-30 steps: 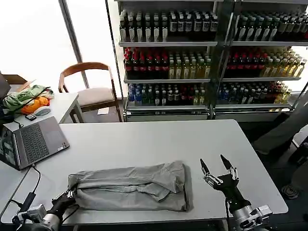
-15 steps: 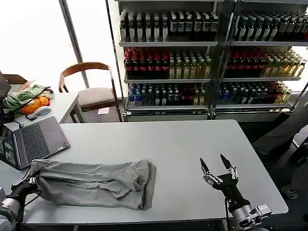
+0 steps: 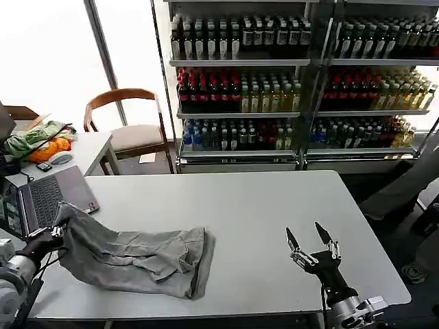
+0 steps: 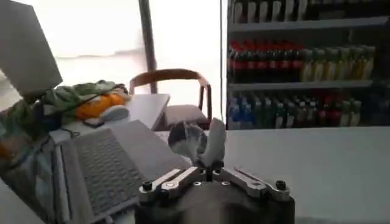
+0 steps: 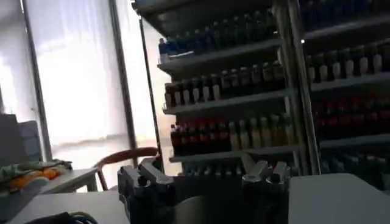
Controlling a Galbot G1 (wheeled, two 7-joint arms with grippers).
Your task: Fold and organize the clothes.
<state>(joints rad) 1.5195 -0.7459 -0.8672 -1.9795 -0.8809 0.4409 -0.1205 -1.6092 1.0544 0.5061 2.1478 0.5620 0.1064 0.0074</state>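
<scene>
Left gripper (image 3: 53, 232) was clamped on one end of the grey shirt (image 3: 137, 253), lifting that end above the table (image 3: 247, 205) right by the laptop (image 3: 48, 202), while the rest of the shirt lay bunched across the table's near left part. Right gripper (image 3: 310, 241) hovered over the near right of the table, its fingers spread wide and holding nothing, well apart from the shirt.
</scene>
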